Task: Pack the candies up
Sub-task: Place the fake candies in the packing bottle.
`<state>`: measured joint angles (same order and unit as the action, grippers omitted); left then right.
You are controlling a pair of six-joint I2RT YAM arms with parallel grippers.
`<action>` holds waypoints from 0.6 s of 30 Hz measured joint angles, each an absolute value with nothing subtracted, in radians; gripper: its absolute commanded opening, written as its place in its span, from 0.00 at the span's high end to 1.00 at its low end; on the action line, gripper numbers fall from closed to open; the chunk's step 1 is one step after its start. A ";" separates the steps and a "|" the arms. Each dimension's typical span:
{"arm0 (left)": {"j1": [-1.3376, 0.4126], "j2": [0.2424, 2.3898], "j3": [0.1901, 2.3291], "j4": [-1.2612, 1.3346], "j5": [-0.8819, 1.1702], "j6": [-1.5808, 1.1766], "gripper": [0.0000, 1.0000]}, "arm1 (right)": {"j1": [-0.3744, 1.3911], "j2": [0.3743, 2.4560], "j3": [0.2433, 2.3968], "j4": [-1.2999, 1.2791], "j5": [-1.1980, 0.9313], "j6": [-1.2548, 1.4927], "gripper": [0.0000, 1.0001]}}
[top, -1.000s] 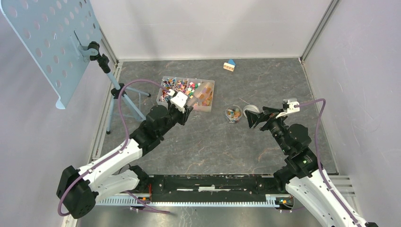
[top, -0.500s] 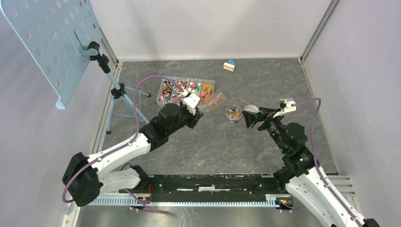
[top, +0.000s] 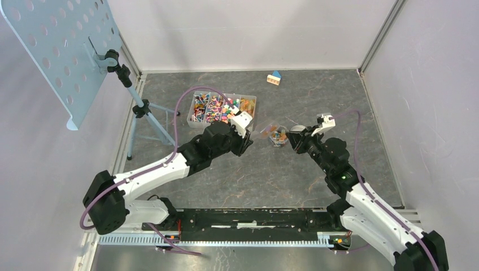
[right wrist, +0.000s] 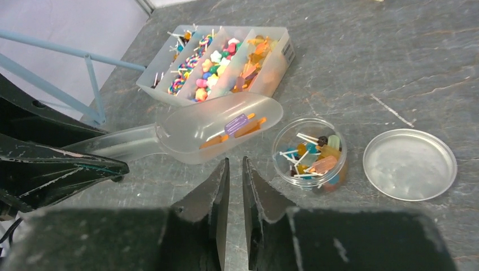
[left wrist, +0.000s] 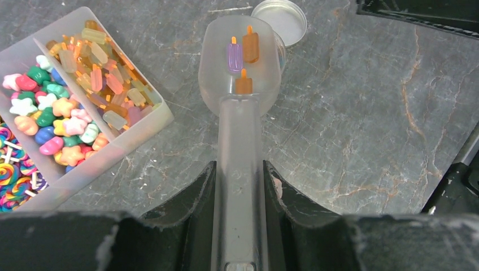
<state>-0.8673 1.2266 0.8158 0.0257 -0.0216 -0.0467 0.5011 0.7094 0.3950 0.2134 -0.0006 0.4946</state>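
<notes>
- since a second ago the left arm has swung away from the tray (left wrist: 148,116) and carried the scoop (left wrist: 257,79) across the surface (left wrist: 367,113) to the jar (right wrist: 309,152).
- left claw (left wrist: 239,169) is clamped on the scoop's handle, one finger on each side.
- right claw (right wrist: 233,169) has pulled in from wide to a slim gap and grips nothing. its arm has also come in closer and hangs just short of the jar.
- three candies (left wrist: 250,46) ride in the scoop's bowl: one purple, two amber-orange. more already lie in the jar, and the bulk is in the tray's compartments.
- judged for the task: this load is picked up and brought over, and the tip into the jar is not yet done. the lid (right wrist: 409,164) lies just beside the jar, off it.
- the scoop's long axis runs straight out from the left claw, mouth leading, its far lip at the jar's rim.
- the three candies lie lengthwise along that axis, sticks toward the mouth.
</notes>
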 measured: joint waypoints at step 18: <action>-0.883 1.312 0.921 -0.096 -0.019 -0.069 0.98 | 0.501 1.028 0.413 0.396 -0.088 0.513 0.77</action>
